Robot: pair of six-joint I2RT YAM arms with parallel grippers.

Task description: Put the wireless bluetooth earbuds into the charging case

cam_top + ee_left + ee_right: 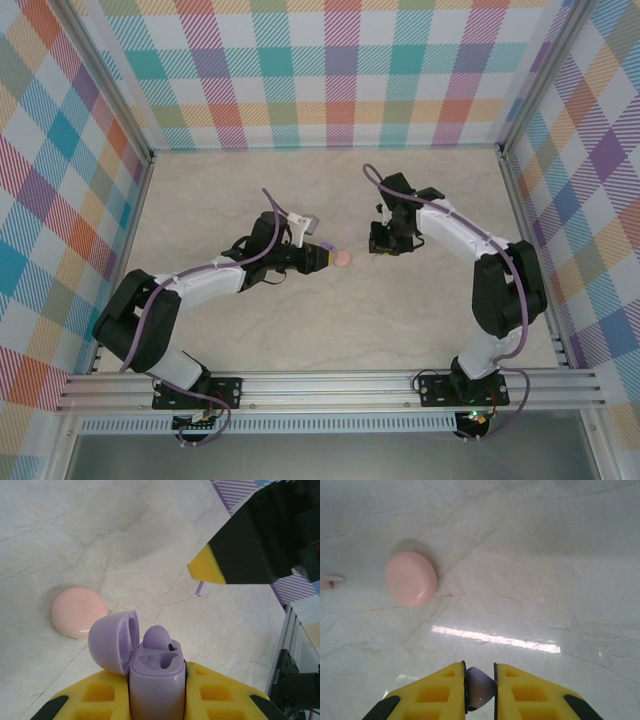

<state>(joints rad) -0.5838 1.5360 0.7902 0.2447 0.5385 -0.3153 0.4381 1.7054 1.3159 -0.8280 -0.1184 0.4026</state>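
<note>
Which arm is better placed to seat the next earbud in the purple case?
Right. Its jaws pinch a purple earbud close to the open purple case, which the left jaws hold, so the left arm is occupied.

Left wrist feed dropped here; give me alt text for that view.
The left gripper clamps an open purple charging case, lid tipped left, one purple earbud seated inside. A closed pink round case lies on the table to its left; the right gripper hangs upper right, holding another purple earbud.

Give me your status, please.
Left end effector shut on open purple case, one earbud seated. Right end effector shut on second earbud. Pink case lies aside.
</note>
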